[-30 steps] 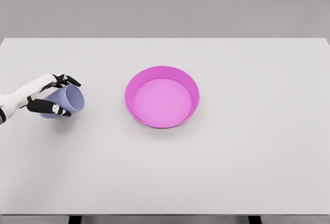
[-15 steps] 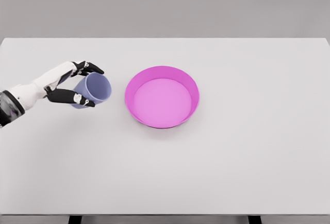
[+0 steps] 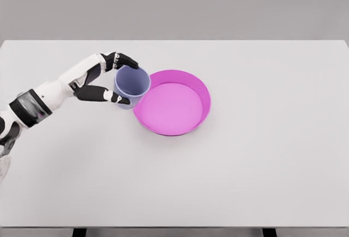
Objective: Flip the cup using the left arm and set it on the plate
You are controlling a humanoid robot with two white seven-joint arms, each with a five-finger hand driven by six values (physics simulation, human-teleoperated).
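Note:
A pale blue cup (image 3: 131,86) hangs just left of the pink plate (image 3: 203,96), its open mouth turned up and slightly toward me. My left hand (image 3: 121,80) is shut on the cup, with black fingers over its far rim and the thumb under its near side. The cup's right edge overlaps the plate's left rim in the head view. The plate is a round pink dish with a raised wall, lying near the middle of the white table (image 3: 262,160). My left arm reaches in from the lower left.
The table's far edge runs across the top against a grey wall, and its front edge shows at the bottom.
My left hand has carried the cup rightward from the table's left side to the plate's left rim. The cup has turned from mouth facing right to mouth facing mostly up.

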